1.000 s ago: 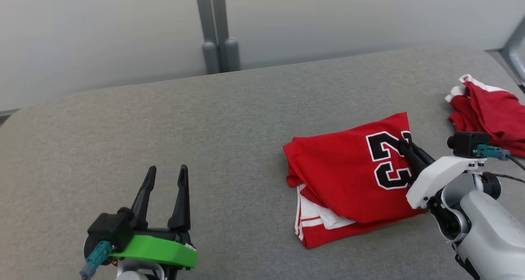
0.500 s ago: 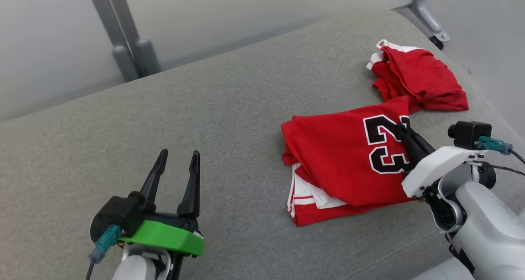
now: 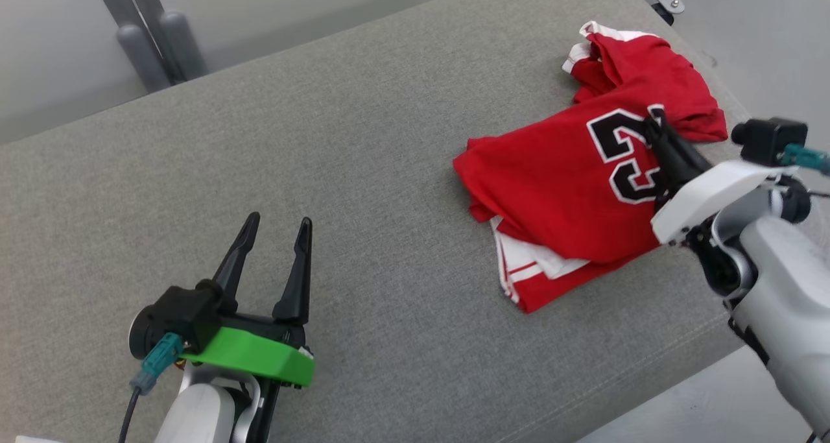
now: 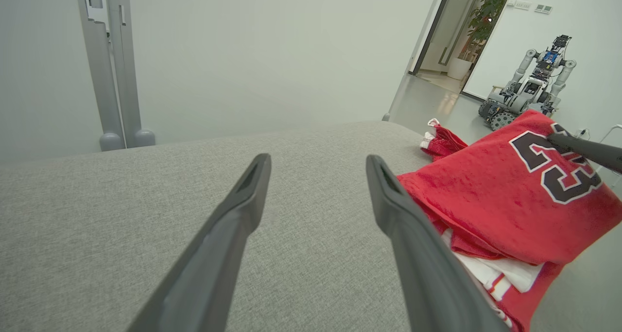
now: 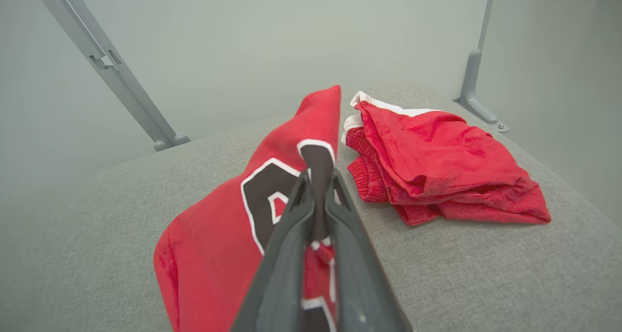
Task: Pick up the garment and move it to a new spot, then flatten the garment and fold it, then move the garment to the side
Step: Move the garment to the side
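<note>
Near the front edge of the grey fabric bench (image 3: 363, 138), the green-mounted left gripper (image 3: 279, 219) hovers, fingers spread wide (nothing between them). Toward the right end, the right gripper (image 3: 652, 122) pinches the folded red jersey with black numerals (image 3: 557, 183); beyond it, a crumpled red-and-white garment (image 3: 648, 67) lies at the far right corner.

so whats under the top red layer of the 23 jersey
White fabric with red stripes pokes out beneath the jersey at its near edge. What else lies underneath is covered.
</note>
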